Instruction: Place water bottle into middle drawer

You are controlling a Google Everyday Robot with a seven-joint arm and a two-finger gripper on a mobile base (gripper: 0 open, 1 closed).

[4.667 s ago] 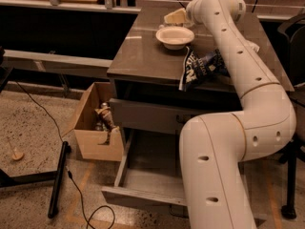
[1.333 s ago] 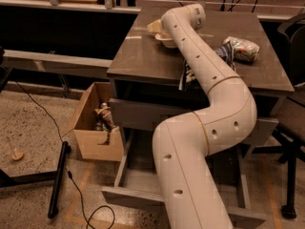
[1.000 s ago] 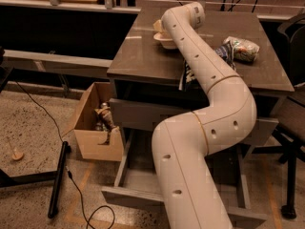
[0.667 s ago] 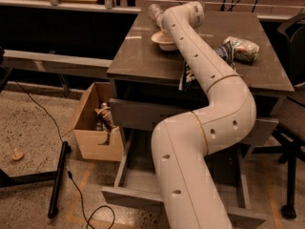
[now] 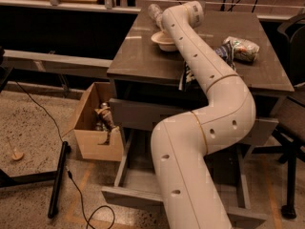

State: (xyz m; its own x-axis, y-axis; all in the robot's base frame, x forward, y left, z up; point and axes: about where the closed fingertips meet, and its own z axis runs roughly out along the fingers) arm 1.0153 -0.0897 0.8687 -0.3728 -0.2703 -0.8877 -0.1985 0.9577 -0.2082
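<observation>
We find the scene dim and warm-toned. The brightest surface is the white arm [image 5: 205, 128], lit from above, with soft shading along its underside. We note a pale sheen on the tabletop [image 5: 138, 56] left of the bowl [image 5: 164, 40]. The gripper [image 5: 156, 14], at upper centre of the frame, sits in moderate light. Deep shadow fills the upper left and the space beneath the tabletop.
</observation>
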